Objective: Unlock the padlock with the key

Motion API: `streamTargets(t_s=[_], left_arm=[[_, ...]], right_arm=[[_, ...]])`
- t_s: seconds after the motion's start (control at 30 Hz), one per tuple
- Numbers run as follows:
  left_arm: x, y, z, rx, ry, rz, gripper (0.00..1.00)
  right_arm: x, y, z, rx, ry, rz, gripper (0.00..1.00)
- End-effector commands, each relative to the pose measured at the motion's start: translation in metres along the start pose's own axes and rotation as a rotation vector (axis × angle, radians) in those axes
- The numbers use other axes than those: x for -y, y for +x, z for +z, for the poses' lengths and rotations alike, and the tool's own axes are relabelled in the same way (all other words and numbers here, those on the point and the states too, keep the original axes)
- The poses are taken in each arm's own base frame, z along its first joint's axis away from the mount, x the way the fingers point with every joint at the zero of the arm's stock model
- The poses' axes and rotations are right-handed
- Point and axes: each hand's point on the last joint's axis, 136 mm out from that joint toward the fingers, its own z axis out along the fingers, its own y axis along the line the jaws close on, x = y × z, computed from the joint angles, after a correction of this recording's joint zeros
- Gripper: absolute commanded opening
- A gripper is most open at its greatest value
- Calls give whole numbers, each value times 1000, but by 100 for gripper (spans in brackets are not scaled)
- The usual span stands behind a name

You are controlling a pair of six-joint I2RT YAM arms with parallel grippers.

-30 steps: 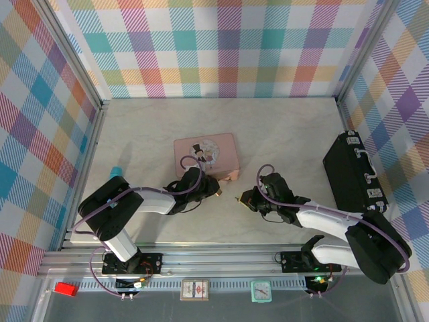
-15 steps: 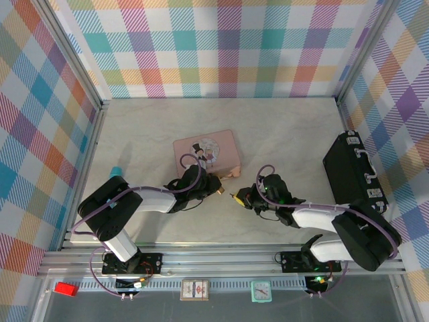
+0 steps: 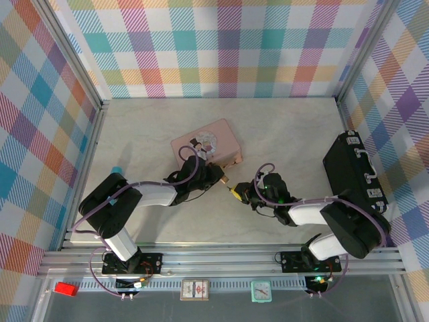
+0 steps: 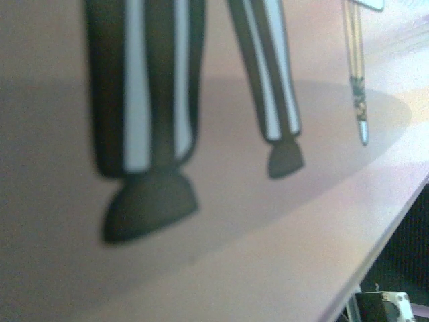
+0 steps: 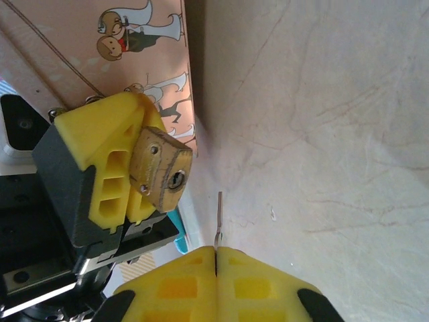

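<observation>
**Padlock and key held close together, key outside the keyhole**

The pale marbled table carries everything, with checked walls around it. At its right edge lies a long black case, well apart from the work.

Both arms reach in toward the middle of the table, and their ends nearly meet in front of the pink tin box. The box lies flat and a little turned, with a cartoon couple printed on its lid. The left wrist camera is very near to this lid, and it sees the printed striped trouser legs and dark shoes, all blurred.

The left gripper is just beside the near right corner of the box. Its yellow fingers are closed narrowly on the padlock. The padlock is a small brass block, raised above the table, and the face with the keyhole is turned toward the right wrist camera. Its shackle is hidden between the fingers.

The right gripper has its two yellow fingers pressed fully together. They pinch the key, and only the thin shaft comes out from the seam between them. The tip of the key points toward the padlock and stands just beside its lower corner, with a small gap, so it is not in the keyhole
</observation>
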Motion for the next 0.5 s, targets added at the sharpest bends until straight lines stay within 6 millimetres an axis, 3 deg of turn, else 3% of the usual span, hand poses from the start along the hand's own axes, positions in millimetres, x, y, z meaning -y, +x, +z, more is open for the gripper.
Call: streamTargets(t_s=[0.0, 0.2, 0.47], left_arm=[[41, 5, 0, -84, 156, -101, 7], [38, -6, -1, -35, 173, -165, 8], [46, -9, 8, -39, 225, -206, 7]], right_arm=[[-28, -8, -1, 22, -103, -17, 0], [-17, -33, -13, 80, -110, 10, 0], [-41, -42, -12, 54, -201, 21, 0]])
